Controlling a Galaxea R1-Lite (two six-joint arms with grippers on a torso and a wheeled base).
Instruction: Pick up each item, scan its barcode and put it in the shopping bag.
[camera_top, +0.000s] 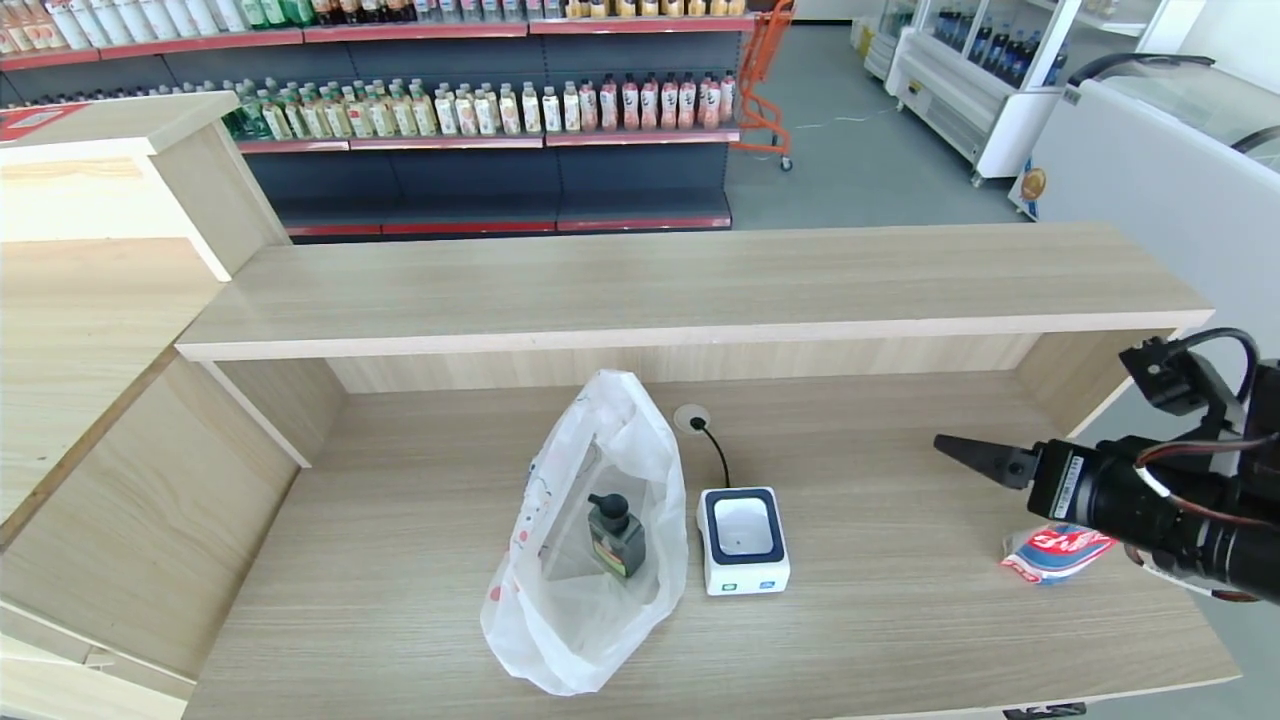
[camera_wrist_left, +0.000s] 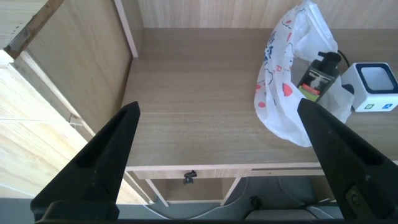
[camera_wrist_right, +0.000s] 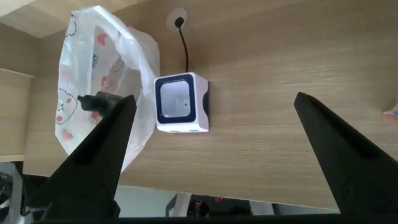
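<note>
A white plastic shopping bag (camera_top: 585, 560) stands open at the middle of the wooden counter (camera_top: 900, 620), and a dark pump bottle (camera_top: 615, 535) stands inside it. Right beside the bag sits a white barcode scanner (camera_top: 742, 540) with its window facing up. A red, white and blue packet (camera_top: 1055, 552) lies at the counter's right end, partly under my right arm. My right gripper (camera_top: 965, 455) hangs open and empty above the counter, right of the scanner (camera_wrist_right: 180, 102) and left of the packet. My left gripper (camera_wrist_left: 219, 109) is open and empty over the counter's front left, with the bag (camera_wrist_left: 280, 93) and bottle (camera_wrist_left: 317, 78) beyond it.
A raised ledge (camera_top: 690, 290) runs along the back of the counter, with side panels at both ends. The scanner's black cable runs to a round port (camera_top: 691, 417) behind it. Shelves of bottles (camera_top: 480, 110) and a freezer (camera_top: 1150, 160) stand across the aisle.
</note>
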